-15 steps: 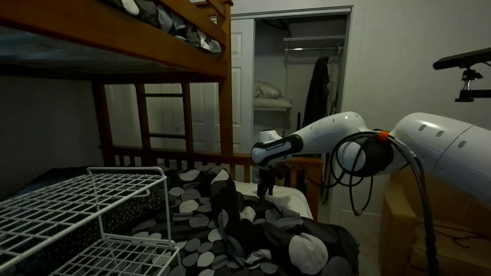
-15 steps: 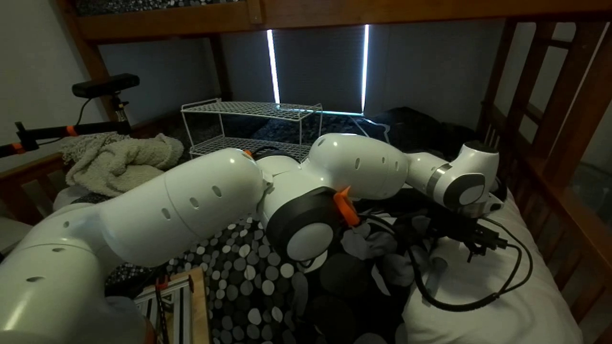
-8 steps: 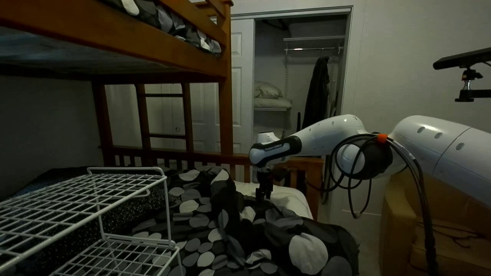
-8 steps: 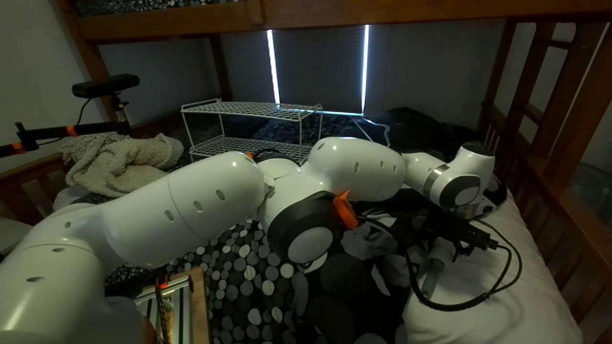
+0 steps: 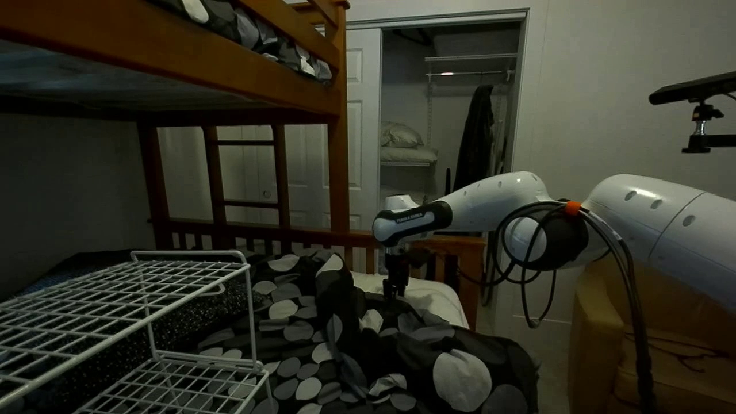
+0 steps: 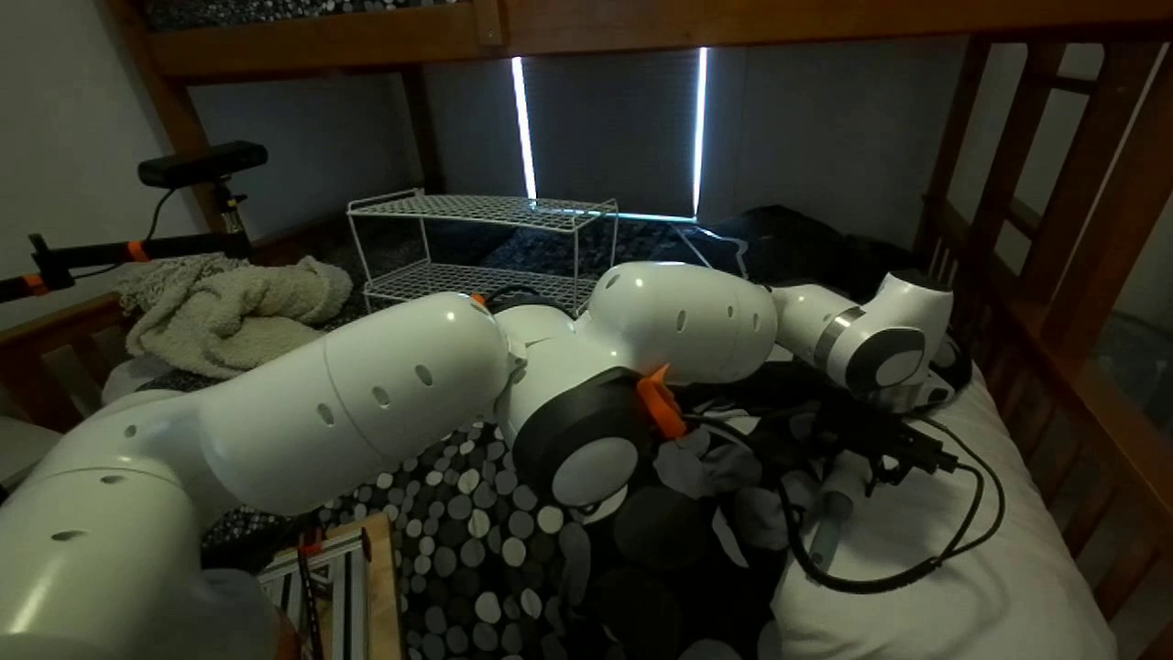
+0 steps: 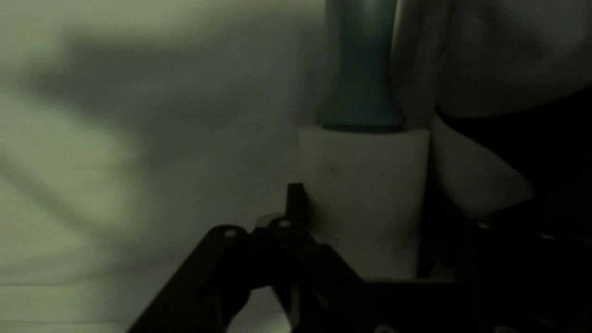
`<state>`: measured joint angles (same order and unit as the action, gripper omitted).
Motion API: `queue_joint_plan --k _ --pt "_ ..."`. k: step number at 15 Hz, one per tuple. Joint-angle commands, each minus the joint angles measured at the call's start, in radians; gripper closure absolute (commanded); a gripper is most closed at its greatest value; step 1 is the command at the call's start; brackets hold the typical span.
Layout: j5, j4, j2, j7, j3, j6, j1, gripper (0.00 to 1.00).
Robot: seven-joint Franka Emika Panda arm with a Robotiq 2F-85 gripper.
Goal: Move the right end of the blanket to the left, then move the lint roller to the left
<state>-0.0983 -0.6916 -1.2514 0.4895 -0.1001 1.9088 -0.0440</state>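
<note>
Lint roller: lying on the pale sheet of a wooden bunk bed, lower level, alongside the edge of the blanket. Teal handle, whitish head. Contact between roller and blanket: cannot tell.

Pincer: pointing down at the roller's head. Wrist view is dim and blurred; one finger stands close against the head's side, the opposite one merges into the dark. Head sits between the jaws, which stand some way apart; whether it is actually gripped, cannot tell.

Blanket: dark with round grey and white spots, rucked into folds next to the sheet. White arm reaches across above it.

Bed: ladder at one end; similar spotted cloth on the upper bunk. White two-tier wire rack shows in both exterior views, standing on the bedding. In an exterior view a knobbly pale throw lies bundled near a black camera; a wooden board with metal rails sits by the arm's base.

Room: low light. Covered window behind the rack, bright slits along its edges. Closet stands open: pale pillows on a shelf, dark garment hanging below the rod. Tan armchair near the bed, partly behind the arm.
</note>
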Motion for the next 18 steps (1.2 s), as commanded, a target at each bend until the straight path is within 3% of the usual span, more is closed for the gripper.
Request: queue_joint_plan --k 1,7,15,18 --pt "-0.006 0.022 0.045 -0.012 0.009 -0.045 -0.001 0.62" --pt "-0.02 0.011 0.155 -0.061 0.017 -0.056 0.04 0.62" --pt "0.004 -0.039 0.233 -0.213 -0.006 -0.319 0.144 0.62" --pt "0.027 -0.038 0.225 -0.211 -0.034 -0.401 0.175 0.62"
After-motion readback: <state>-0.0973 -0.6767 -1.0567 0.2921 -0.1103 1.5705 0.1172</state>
